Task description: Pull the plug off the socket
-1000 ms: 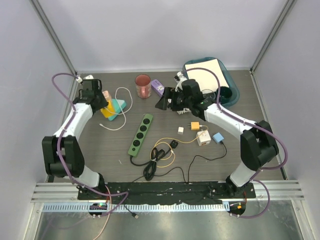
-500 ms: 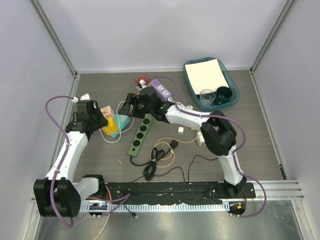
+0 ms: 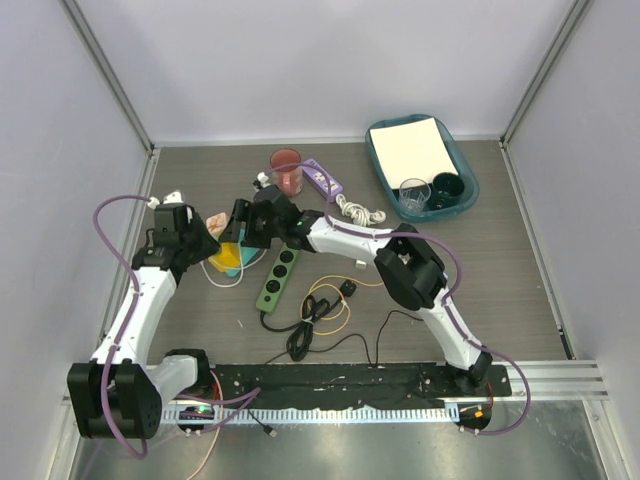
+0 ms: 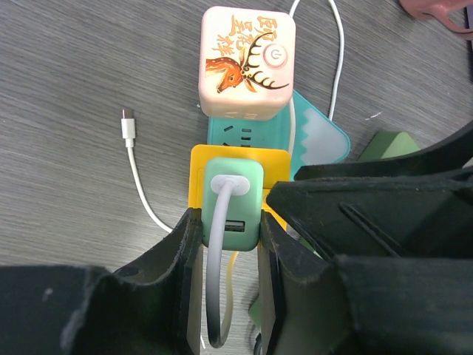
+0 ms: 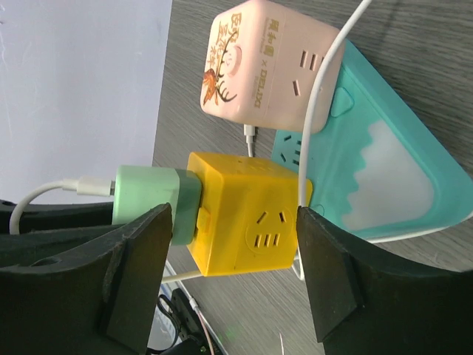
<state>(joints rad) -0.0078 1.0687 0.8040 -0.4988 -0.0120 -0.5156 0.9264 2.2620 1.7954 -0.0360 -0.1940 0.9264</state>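
Note:
The plug [image 4: 233, 196] is a mint-green charger with a white cable, and it is stuck into the socket [image 4: 203, 159], a yellow cube. My left gripper [image 4: 229, 244] is shut on the plug, one pad on each side. In the right wrist view the socket [image 5: 247, 214] lies between the fingers of my right gripper [image 5: 235, 213], which close on its sides, and the plug [image 5: 148, 196] sticks out to the left. From above, the left gripper [image 3: 205, 243] and the right gripper [image 3: 240, 225] meet at the socket [image 3: 222, 256] at the left of the table.
A pink cube [image 4: 247, 63] and a teal strip [image 5: 384, 170] lie right beside the socket. A long green power strip [image 3: 278, 275] lies just right of them, with tangled cables [image 3: 320, 310] in front. At the back stand a red cup [image 3: 286, 170], a purple strip [image 3: 322, 178] and a teal tray [image 3: 465, 170].
My right arm has swung from the back right across to the yellow cube on the left, and its jaws have narrowed around it. The left arm shifted a little nearer, still gripping.

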